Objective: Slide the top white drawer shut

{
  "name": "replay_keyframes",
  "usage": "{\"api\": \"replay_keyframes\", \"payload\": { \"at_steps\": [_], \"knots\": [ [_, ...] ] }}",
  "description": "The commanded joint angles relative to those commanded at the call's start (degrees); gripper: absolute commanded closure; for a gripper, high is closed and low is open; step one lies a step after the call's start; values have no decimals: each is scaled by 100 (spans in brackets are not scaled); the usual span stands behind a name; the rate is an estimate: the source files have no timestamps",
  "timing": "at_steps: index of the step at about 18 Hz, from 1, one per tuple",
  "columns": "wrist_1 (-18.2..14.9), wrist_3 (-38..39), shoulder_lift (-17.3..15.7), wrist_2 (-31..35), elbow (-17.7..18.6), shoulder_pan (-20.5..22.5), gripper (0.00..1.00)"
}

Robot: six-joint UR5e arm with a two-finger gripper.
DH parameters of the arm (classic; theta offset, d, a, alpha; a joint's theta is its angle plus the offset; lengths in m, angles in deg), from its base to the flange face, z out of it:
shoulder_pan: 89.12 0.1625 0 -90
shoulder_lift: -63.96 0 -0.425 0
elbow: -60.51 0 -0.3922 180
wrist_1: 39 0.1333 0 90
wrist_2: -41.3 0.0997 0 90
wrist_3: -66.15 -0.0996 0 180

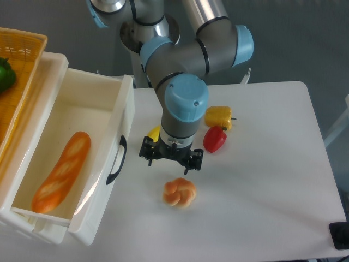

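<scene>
The top white drawer (96,103) stands pulled out at the left, its front panel facing the table with the black arched handle (116,161) on it. A long baguette (61,171) lies inside. My gripper (170,159) hangs over the table to the right of the handle, apart from the drawer and just above a knotted bun (179,192). Its black jaws spread wide on either side of the wrist, with nothing between them. The blue wrist does not hide the fingertips.
A red pepper (215,139) and a yellow pepper (218,117) lie right of the gripper, and a small yellow item (154,132) peeks out behind it. A woven yellow basket (22,65) holding a green pepper (4,75) sits behind the drawer.
</scene>
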Motion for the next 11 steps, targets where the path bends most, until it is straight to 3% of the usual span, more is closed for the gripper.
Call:
{"api": "replay_keyframes", "payload": {
  "at_steps": [11],
  "knots": [
    [-17, 26, 361, -281, 44, -131, 0]
  ]
}}
